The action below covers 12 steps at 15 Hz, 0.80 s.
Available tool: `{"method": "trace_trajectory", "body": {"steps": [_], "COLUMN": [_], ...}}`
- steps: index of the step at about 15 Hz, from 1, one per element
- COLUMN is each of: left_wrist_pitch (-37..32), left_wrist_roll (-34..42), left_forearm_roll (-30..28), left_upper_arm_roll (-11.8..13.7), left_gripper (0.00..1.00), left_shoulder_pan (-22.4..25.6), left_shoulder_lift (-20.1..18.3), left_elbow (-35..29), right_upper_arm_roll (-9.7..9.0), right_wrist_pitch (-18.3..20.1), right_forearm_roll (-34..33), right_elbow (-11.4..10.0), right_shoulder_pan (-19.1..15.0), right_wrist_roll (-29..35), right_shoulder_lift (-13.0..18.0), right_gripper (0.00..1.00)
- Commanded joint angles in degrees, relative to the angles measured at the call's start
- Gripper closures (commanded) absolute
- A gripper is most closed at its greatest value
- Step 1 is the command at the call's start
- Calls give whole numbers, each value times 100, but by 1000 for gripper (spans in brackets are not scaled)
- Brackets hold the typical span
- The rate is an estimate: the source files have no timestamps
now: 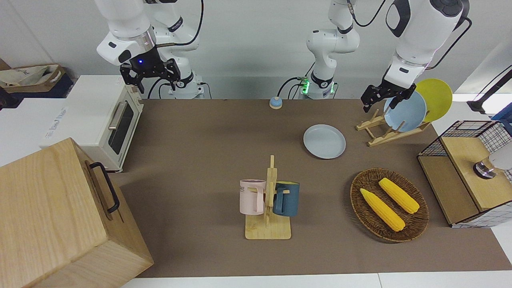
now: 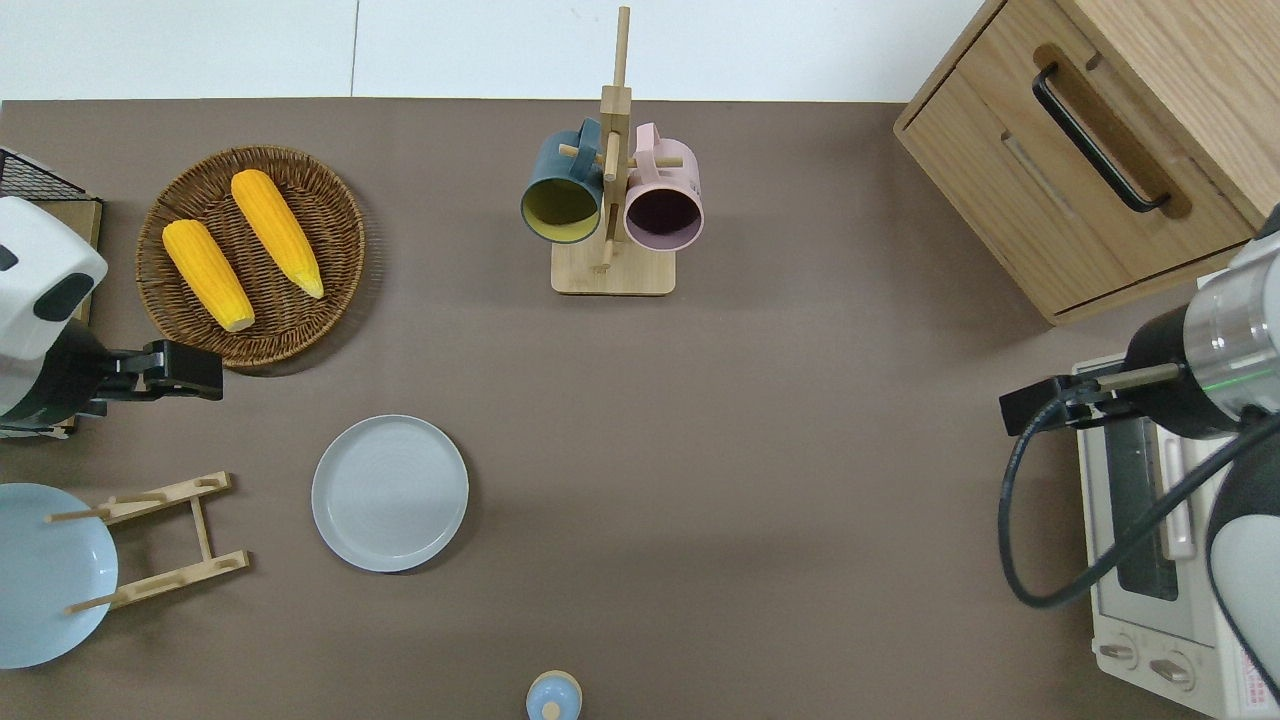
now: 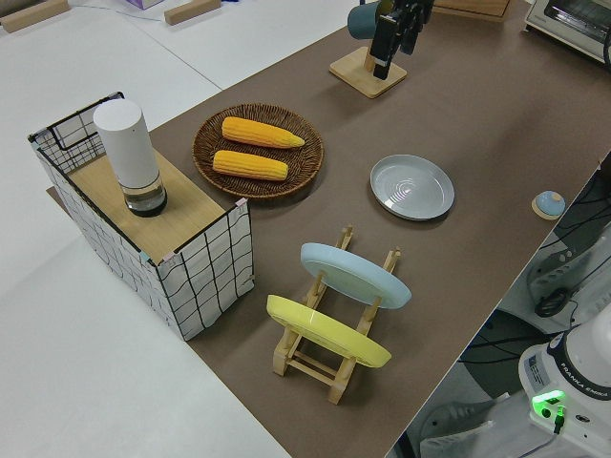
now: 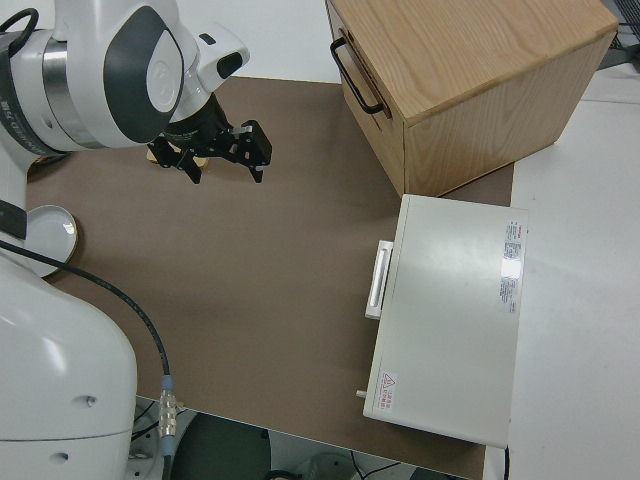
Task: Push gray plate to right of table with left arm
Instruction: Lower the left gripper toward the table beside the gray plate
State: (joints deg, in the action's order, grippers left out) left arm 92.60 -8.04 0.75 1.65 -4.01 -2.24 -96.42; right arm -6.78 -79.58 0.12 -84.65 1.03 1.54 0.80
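While the gray plate lies beside a rack, the left gripper's fingers hang spread.

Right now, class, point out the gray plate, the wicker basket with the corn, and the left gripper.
gray plate [image 2: 389, 493], overhead view, middle of its flat well.
wicker basket [image 2: 335, 215], overhead view, bare woven rim.
left gripper [image 1: 381, 101], front view, midway between its fingertips.

gray plate is just sitting flat and empty on the brown table, round with a low rim, toward the left arm's end, nothing touching it.
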Motion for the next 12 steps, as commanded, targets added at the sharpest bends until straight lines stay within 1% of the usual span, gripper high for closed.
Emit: {"method": "trace_trajectory", "body": {"steps": [1, 4, 8, 12], "left_wrist_pitch": [240, 512, 1364, 1883], "left_wrist_roll": [118, 328, 329, 329], "left_forearm_roll": [4, 13, 21, 21], "left_upper_arm_roll": [-51, 10, 37, 46], "left_gripper": [5, 5, 5, 5], "left_shoulder_pan": [93, 102, 102, 146], "left_shoulder_lift": [-171, -364, -654, -655], "left_elbow": [-368, -877, -1843, -2380], "right_upper_arm_roll": [-78, -78, -78, -69], "right_wrist_pitch": [83, 92, 83, 92], "right_forearm_roll": [23, 23, 15, 23], "right_elbow": [45, 45, 45, 45], "right_shoulder_pan": [-111, -111, -111, -111], "right_wrist_roll": [13, 13, 13, 13], "right_shoulder_lift": [17, 17, 17, 17], "right_gripper": [17, 17, 17, 17]}}
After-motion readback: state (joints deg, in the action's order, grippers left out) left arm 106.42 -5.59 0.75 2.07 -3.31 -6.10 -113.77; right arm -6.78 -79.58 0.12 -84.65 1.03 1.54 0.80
